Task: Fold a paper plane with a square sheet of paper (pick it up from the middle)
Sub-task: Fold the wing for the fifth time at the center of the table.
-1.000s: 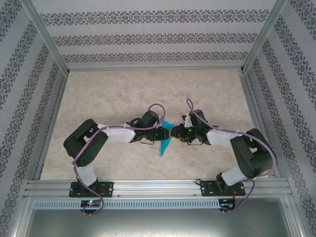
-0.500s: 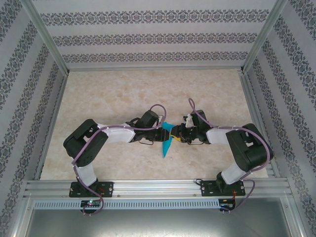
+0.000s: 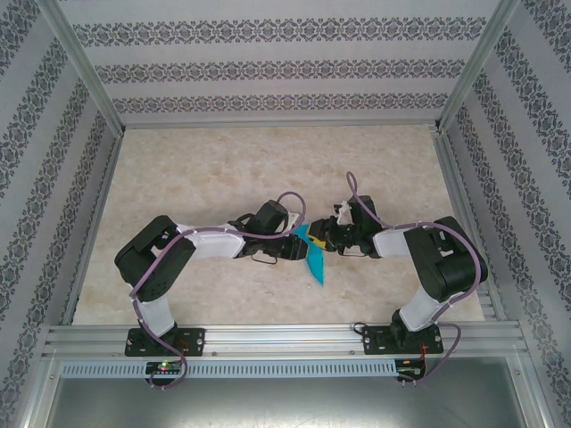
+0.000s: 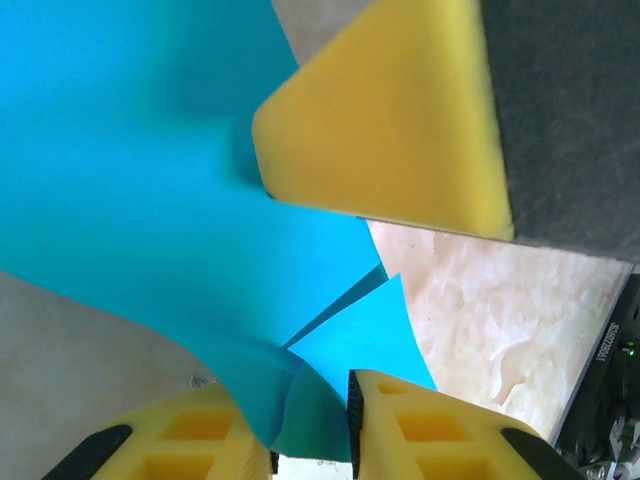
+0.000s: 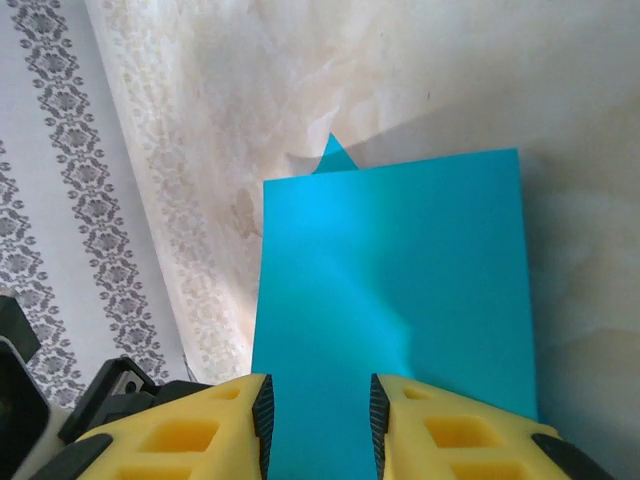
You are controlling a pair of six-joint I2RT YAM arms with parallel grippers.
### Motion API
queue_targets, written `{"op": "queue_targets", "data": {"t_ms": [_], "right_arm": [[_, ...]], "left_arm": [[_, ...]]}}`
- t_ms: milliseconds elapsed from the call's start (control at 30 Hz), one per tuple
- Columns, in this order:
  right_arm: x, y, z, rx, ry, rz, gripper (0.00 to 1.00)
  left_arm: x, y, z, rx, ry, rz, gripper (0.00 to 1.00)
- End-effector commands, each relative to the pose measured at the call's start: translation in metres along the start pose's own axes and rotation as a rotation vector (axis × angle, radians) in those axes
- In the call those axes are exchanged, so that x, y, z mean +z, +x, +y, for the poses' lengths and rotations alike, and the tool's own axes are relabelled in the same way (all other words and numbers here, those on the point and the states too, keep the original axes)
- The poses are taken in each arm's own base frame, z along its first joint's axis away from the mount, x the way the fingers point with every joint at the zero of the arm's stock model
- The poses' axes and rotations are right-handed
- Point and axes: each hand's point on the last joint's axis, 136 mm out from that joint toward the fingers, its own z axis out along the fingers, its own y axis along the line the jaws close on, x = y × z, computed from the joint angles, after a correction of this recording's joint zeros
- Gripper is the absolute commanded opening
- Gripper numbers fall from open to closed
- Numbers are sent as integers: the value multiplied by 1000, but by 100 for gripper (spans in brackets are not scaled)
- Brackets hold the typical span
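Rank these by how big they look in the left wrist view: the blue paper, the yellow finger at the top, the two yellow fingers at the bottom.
1. Blue paper.
2. Top yellow finger, enlarged by nearness.
3. Bottom two fingers: alike, both cut by the frame, so unranked.

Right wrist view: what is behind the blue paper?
The marbled table shows around the blue paper, and a small blue tip peeks over its top edge. The rest of that tip is hidden by the sheet.

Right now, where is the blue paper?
In the top view, the blue paper is mid-table toward the near edge, its upper end between the left tool and right tool.
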Motion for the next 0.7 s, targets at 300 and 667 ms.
{"op": "queue_targets", "data": {"t_ms": [300,667], "right_arm": [[-9,10,-22,-14,103,3,28],[-23,18,-27,-59,162,-16,23]], "left_arm": [[-6,-8,-19,44,43,-12,36],[-12,-20,-12,-89,-20,-54,45]]}}
